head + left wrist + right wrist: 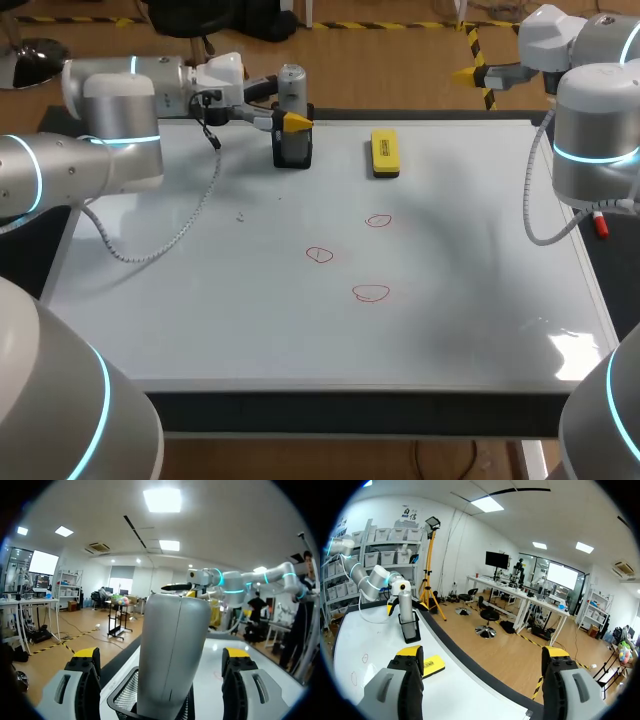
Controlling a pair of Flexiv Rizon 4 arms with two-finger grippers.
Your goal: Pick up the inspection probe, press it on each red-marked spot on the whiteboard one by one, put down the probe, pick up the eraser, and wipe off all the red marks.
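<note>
- The inspection probe stands upright in a black mesh holder at the far edge of the whiteboard, which covers the desk. The left gripper straddles it, fingers spread, with a gap showing on each side and nothing touched.
- Main risk, as I judge it: if the fingers close off-centre, one meets the probe first and shoves it sideways. That could tilt it in the holder or tip the light-looking holder over.
- The probe's body is a smooth, pale grey, rounded cylinder with a faint seam down it. A shallow pinch on such a surface may slip.
- The holder is boxy, open wire mesh. A lift that is not straight up could catch the probe on its rim and drag the holder along.
- The eraser, a flat yellow block with a dark layer along its edge, lies near the holder but apart from it. A toppled holder could knock it.
- The three red marks are thin hand-drawn loops mid-board on a glossy white surface. A tilted or sliding probe tip could smear them.
- The left arm's ribbed grey cable loops low over the board and might sweep it.
- The right gripper hangs beyond the board's far right corner, fingers spread, holding nothing.
</note>
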